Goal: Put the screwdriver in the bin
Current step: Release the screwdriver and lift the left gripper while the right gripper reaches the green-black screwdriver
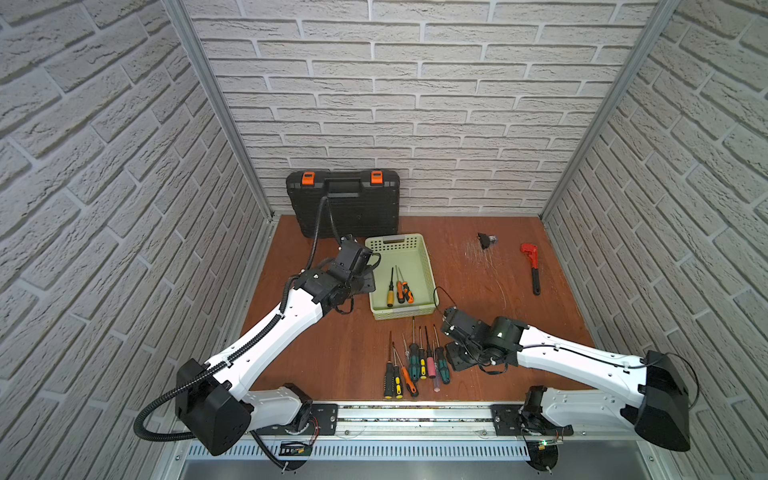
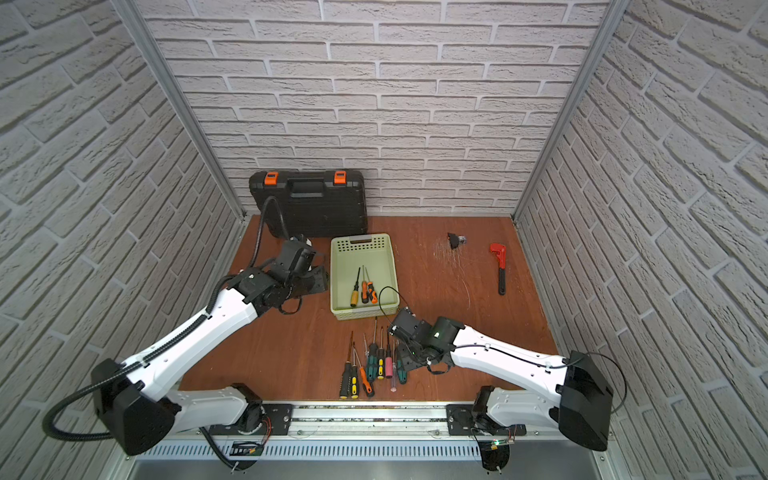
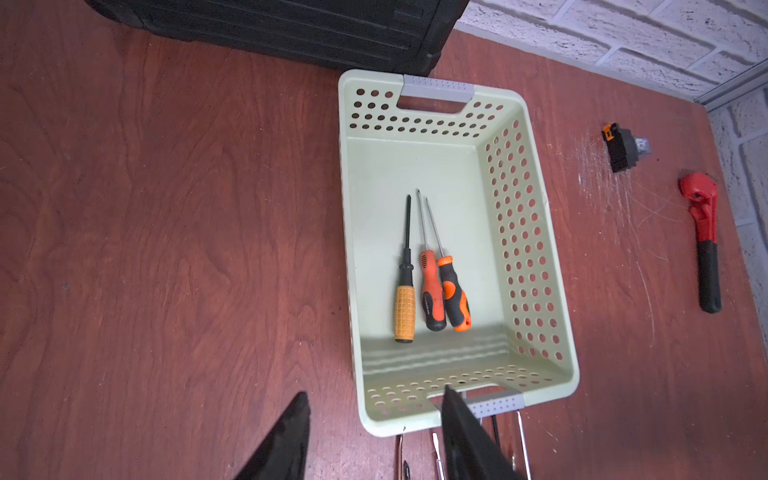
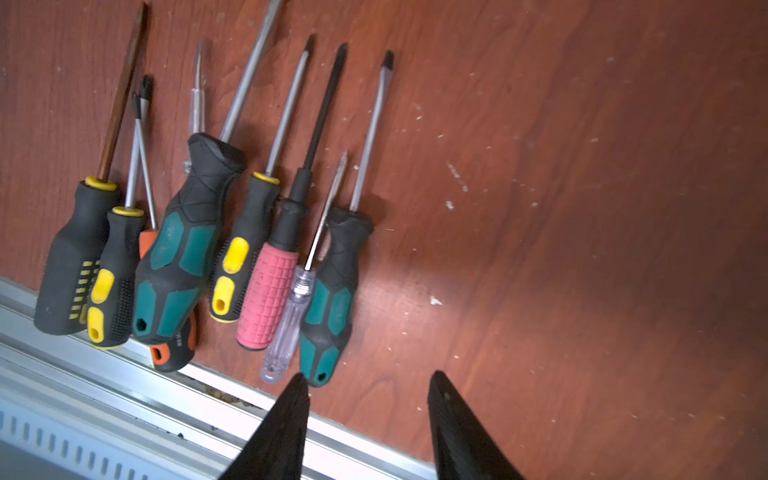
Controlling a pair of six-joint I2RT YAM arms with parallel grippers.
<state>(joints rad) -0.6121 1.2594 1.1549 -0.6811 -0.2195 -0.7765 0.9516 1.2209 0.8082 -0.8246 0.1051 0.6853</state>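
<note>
The pale green bin [image 1: 392,248] [image 2: 361,248] [image 3: 415,166] stands mid-table, and three screwdrivers [image 1: 400,291] [image 3: 432,291] with orange and black handles lie in it. Several more screwdrivers [image 1: 415,361] [image 2: 374,365] [image 4: 187,241] lie side by side near the front edge. My left gripper [image 3: 376,390] [image 1: 363,282] hovers open and empty beside the bin's left wall. My right gripper [image 4: 368,375] [image 1: 457,357] is open and empty just right of that row. One of its fingertips is close to the butt of a green-and-black screwdriver [image 4: 332,291].
A black tool case [image 1: 343,203] with orange latches leans against the back wall behind the bin. A red pipe wrench [image 1: 532,266] and a small black part [image 1: 484,240] lie at the right rear. An aluminium rail [image 1: 415,415] runs along the front edge.
</note>
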